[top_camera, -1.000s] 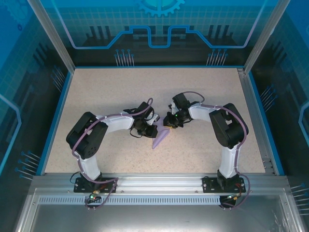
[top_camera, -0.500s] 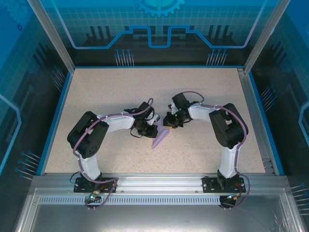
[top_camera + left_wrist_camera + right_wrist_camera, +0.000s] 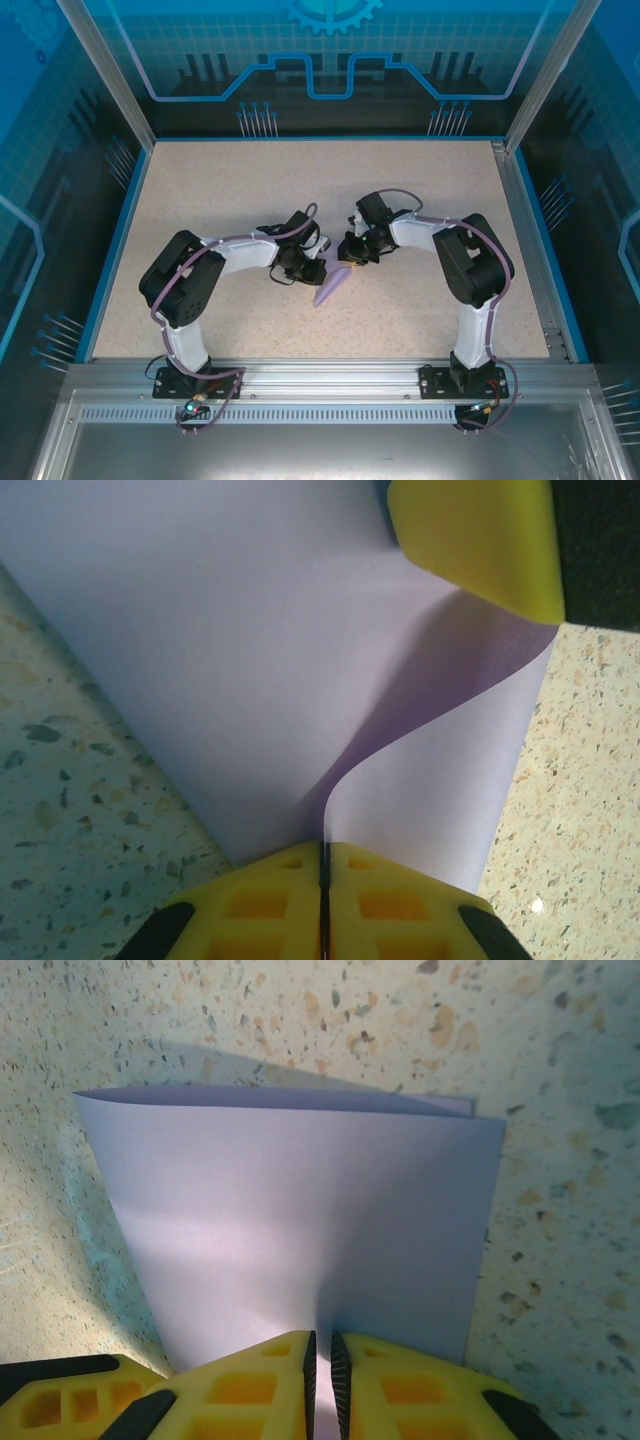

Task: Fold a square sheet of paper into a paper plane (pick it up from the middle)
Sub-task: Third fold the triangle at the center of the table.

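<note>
Lavender paper (image 3: pixel 250 630) nipped tight by left gripper (image 3: pixel 323 852); right gripper (image 3: pixel 321 1342) over it, still slightly open.

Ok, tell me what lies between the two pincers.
The purple paper bridges them: the left pincer pinches an edge of it and the right pincer is over it, still slightly open, seen in both wrist views.

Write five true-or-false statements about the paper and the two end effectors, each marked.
1. The left end effector is shut on the sheet of paper. True.
2. The sheet of paper is green. False: it is pale purple.
3. The right end effector pinches the sheet too. False: it is still slightly open over the sheet.
4. The sheet lies flat in one layer. False: it is folded over, showing two layers.
5. Both end effectors meet near the middle of the table. True.
</note>
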Controlling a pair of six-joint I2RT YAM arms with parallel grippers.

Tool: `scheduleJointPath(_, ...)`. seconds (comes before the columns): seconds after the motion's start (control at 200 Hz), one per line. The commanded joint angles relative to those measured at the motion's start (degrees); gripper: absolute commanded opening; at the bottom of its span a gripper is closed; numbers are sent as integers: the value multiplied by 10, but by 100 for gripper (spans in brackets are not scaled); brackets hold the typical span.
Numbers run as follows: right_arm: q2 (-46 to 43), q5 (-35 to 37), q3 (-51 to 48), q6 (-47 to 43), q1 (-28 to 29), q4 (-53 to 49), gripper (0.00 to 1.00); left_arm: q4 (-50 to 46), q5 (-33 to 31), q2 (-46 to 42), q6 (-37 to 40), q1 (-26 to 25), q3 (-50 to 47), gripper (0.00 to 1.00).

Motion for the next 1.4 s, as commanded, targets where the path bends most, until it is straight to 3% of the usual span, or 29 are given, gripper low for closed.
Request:
scheduleJointPath(0.0, 3, 21, -5, 1, 12, -31, 17, -8, -5, 7, 1, 5, -12, 11)
scheduleJointPath(0.38, -173, 35, -90, 32, -23, 27, 24, 2, 2, 6, -12, 6, -30, 10)
scheduleJointPath(0.5, -227, 24, -150, 57, -21, 72, 19, 4, 2, 6, -13, 6, -31, 10)
scheduleJointPath(0.675, -284, -5, -274, 154, 22, 229, 9, 1, -1, 10, -9, 6, -28, 10)
scheduleJointPath(0.875, -281, 59, -322, 217, 134, 308, 0, -3, 1, 9, -5, 7, -26, 10)
scheduleJointPath(0.995, -240, 78, -328, 254, 185, 362, 0, -5, 0, 10, -2, 6, -26, 10)
scheduleJointPath(1.115, -203, 77, -334, 278, 201, 420, 0, -5, 1, 10, -1, 6, -28, 10)
scheduleJointPath(1.395, -173, 66, -316, 281, 210, 420, 0, -6, 3, 11, -1, 6, -27, 10)
